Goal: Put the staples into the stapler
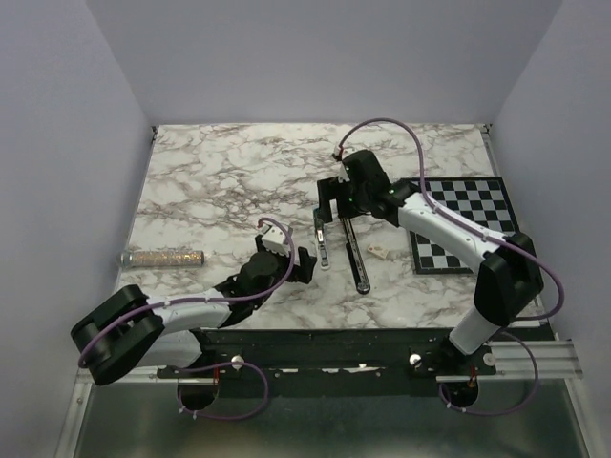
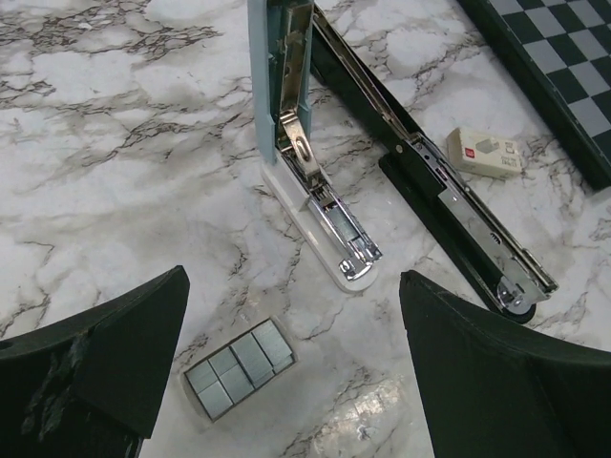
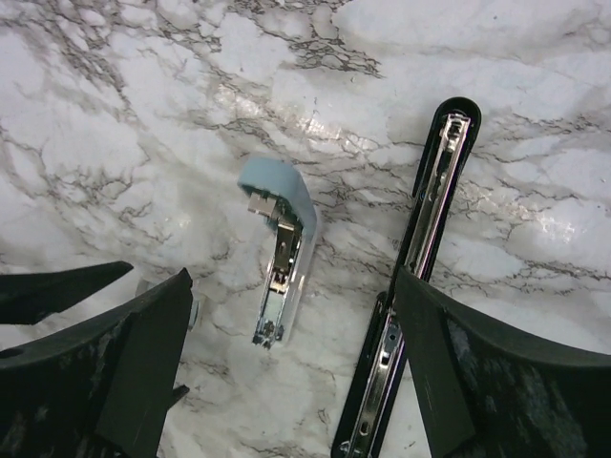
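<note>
Left hand point(image 2: 291, 320) released, jaws wide, straddling staples point(image 2: 239, 370) flat on table point(image 2: 115, 143) toward near edge, no contact. Suggest: drop straight, pinch block squarely, keep level. Stapler point(image 2: 458, 205) beyond, mid-table, open, channel up. Right hand point(image 3: 291, 305) released, hovering above it.

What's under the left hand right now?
A grey block of staples lies flat on the marble, between the open left hand's fingers and touching neither. The fingers cover the marble on both sides; what lies there is hidden.

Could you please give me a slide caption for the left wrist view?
Open left tool frames the staples on the marble table, with the black stapler opened flat beyond.
</note>
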### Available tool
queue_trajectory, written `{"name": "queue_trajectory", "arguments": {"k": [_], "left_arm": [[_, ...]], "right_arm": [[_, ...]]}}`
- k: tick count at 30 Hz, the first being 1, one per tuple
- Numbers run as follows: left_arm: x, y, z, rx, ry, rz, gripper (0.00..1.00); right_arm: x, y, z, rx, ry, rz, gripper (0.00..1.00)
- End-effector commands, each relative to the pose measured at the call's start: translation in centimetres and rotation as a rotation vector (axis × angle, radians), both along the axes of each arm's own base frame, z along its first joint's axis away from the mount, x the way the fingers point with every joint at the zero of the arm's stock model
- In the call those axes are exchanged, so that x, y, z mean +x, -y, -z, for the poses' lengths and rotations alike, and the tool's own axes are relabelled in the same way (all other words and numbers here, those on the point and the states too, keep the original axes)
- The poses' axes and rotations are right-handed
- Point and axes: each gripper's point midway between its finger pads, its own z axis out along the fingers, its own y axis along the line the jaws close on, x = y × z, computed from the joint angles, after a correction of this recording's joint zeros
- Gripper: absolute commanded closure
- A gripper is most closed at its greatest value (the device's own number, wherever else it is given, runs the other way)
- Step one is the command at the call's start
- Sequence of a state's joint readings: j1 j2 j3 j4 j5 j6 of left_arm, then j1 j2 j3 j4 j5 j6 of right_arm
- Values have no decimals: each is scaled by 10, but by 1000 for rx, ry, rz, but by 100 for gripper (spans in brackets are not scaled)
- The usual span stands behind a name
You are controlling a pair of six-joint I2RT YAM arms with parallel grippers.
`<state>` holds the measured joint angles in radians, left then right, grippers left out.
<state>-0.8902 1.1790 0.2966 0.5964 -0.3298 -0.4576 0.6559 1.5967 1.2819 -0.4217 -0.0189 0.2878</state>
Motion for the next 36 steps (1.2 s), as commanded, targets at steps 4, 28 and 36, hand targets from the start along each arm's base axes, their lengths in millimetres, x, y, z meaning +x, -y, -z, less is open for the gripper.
{"name": "queue_trajectory", "arguments": {"k": [4, 28, 36], "left_arm": [[14, 26, -7, -16, 150, 92, 1], [19, 41, 30, -12, 142, 121, 8], [18, 49, 36, 55, 131, 143, 14]], "right_arm": [[22, -14, 22, -137, -63, 28, 9], [43, -48, 66, -194, -143, -23, 42], [39, -45, 68, -207, -140, -24, 59]]}}
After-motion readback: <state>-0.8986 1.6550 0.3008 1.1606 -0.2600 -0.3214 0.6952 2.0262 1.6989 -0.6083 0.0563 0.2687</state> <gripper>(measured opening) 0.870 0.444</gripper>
